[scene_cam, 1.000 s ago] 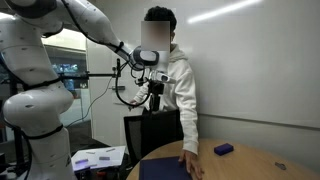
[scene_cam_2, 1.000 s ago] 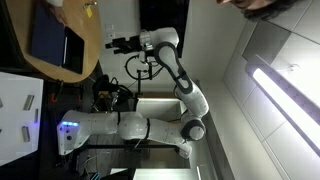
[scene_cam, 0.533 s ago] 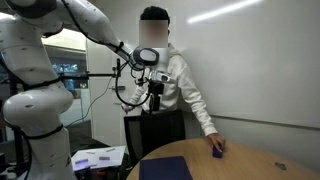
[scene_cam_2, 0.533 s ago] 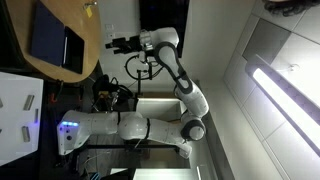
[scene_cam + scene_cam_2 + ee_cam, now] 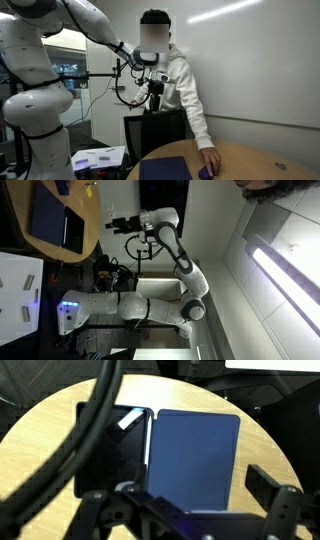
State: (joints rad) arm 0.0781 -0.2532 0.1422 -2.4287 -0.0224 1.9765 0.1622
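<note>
My hand (image 5: 185, 507) hangs spread and empty high above the blue folder (image 5: 195, 455) on the round surface (image 5: 262, 435), so dropping now would clear the person's arm (image 5: 195, 125) reaching off to the side.

In an exterior view the white arm (image 5: 40, 60) rises from its base at seven o'clock, arches over at eleven and reaches toward three o'clock. The wrist (image 5: 146, 58) bends down, so the gripper (image 5: 155, 99) points to six o'clock, held high. In the wrist view its fingers (image 5: 272, 488) stand wide apart.
</note>
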